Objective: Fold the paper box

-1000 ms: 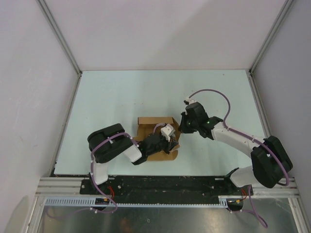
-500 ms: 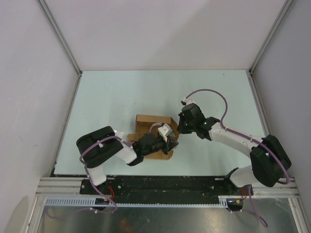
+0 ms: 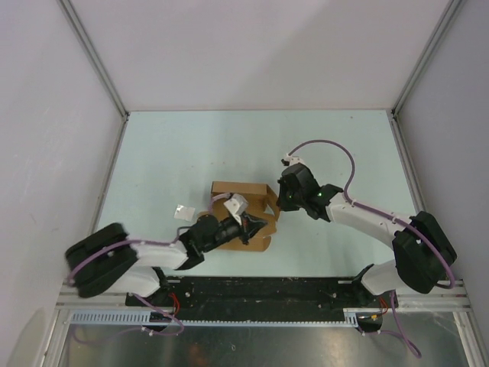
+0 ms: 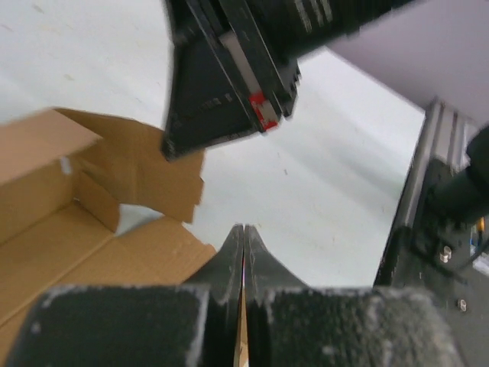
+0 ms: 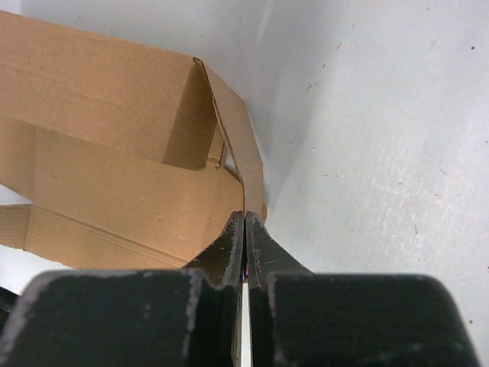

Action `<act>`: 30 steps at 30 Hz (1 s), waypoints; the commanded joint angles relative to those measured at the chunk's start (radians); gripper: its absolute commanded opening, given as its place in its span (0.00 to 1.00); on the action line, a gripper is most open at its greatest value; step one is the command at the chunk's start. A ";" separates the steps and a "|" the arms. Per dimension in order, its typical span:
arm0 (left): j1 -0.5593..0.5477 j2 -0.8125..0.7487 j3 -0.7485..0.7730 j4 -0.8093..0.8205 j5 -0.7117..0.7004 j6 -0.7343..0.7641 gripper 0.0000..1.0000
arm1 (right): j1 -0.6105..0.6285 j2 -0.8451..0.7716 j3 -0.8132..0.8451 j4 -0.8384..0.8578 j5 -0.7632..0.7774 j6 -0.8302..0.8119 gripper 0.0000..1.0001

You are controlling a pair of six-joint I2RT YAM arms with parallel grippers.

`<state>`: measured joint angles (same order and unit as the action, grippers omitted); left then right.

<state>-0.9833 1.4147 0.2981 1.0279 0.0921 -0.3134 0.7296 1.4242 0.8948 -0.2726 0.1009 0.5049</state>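
Observation:
The paper box point(image 3: 238, 189) is brown cardboard, partly raised, on the pale table between my two arms. Its rear panel stands up and a flat flap point(image 3: 256, 243) lies toward me. My left gripper point(image 3: 260, 223) is shut and reaches in from the left over that flat flap. In the left wrist view its tips point(image 4: 243, 229) sit just past the flap's edge point(image 4: 153, 245), with nothing gripped. My right gripper point(image 3: 276, 205) is shut at the box's right end. In the right wrist view its tips point(image 5: 244, 215) touch the end of a narrow side flap point(image 5: 241, 153).
A tiny white paper scrap point(image 3: 183, 212) lies on the table left of the box. The metal rail point(image 3: 260, 294) with the arm bases runs along the near edge. Enclosure walls point(image 3: 53, 153) stand left, right and behind.
My left arm has swung its elbow down and out to the left, uncovering the white scrap. The box and both grippers have shifted slightly left. Both grippers stayed shut.

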 commanded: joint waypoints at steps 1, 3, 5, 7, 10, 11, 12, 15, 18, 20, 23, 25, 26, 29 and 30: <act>0.015 -0.280 -0.068 -0.196 -0.184 -0.076 0.00 | 0.011 0.007 0.053 0.006 0.034 -0.003 0.00; 0.020 -0.380 -0.059 -0.391 -0.335 -0.091 0.00 | 0.014 0.007 0.061 0.003 0.037 -0.006 0.00; 0.029 -0.515 -0.050 -0.582 -0.491 -0.127 0.00 | 0.016 0.010 0.067 0.000 0.037 -0.009 0.00; 0.069 -0.610 -0.043 -0.714 -0.540 -0.156 0.00 | 0.017 0.010 0.070 -0.005 0.039 -0.012 0.00; 0.178 -0.648 -0.057 -0.799 -0.503 -0.203 0.00 | 0.021 0.013 0.076 -0.008 0.042 -0.016 0.00; 0.201 -0.649 -0.065 -0.807 -0.488 -0.211 0.00 | 0.022 0.013 0.078 -0.010 0.043 -0.019 0.00; 0.224 -0.645 -0.082 -0.815 -0.465 -0.217 0.00 | 0.024 0.013 0.079 -0.010 0.043 -0.020 0.00; 0.225 -0.635 -0.117 -0.833 -0.436 -0.240 0.00 | 0.024 0.016 0.084 -0.016 0.048 -0.029 0.00; 0.222 -0.628 -0.123 -0.850 -0.425 -0.260 0.00 | 0.024 0.019 0.090 -0.025 0.062 -0.043 0.00; 0.222 -0.632 -0.119 -0.870 -0.460 -0.282 0.00 | 0.022 0.024 0.095 -0.028 0.068 -0.055 0.00; 0.222 -0.634 -0.111 -0.879 -0.506 -0.282 0.00 | 0.022 0.027 0.104 -0.045 0.085 -0.086 0.00; 0.224 -0.617 -0.096 -0.885 -0.514 -0.276 0.00 | 0.017 0.030 0.107 -0.059 0.098 -0.104 0.00; 0.224 -0.612 -0.090 -0.885 -0.515 -0.274 0.00 | 0.013 0.031 0.110 -0.059 0.100 -0.106 0.00; 0.222 -0.585 -0.086 -0.885 -0.512 -0.279 0.00 | 0.007 0.036 0.112 -0.059 0.092 -0.106 0.00; 0.224 -0.580 -0.085 -0.885 -0.514 -0.280 0.00 | 0.005 0.036 0.113 -0.059 0.091 -0.106 0.00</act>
<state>-0.7628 0.8108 0.1730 0.1467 -0.3927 -0.5644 0.7414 1.4544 0.9604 -0.3386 0.1696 0.4160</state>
